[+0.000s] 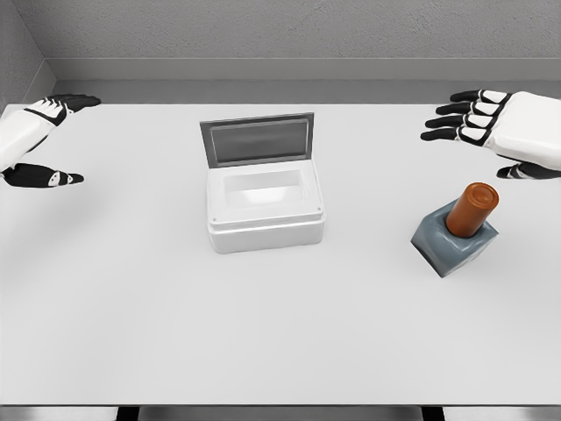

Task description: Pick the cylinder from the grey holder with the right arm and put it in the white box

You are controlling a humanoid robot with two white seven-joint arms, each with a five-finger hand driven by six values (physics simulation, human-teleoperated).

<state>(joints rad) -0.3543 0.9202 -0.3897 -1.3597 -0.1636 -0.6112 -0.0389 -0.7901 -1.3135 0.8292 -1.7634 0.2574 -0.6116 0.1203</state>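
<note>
Head view shows the orange-brown cylinder point(472, 209) tilted in the grey block holder point(454, 243), right of the lidded white box point(265, 221) on the white table point(280, 342). Right hand point(500, 132) hovers beyond it, fingers spread, empty; left hand point(39, 140) seemingly open too

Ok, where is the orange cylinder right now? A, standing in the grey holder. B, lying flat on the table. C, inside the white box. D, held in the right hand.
A: the orange cylinder stands tilted in the grey holder, right of the white box, while the right hand is above it in the picture, fingers spread and holding nothing.
</note>
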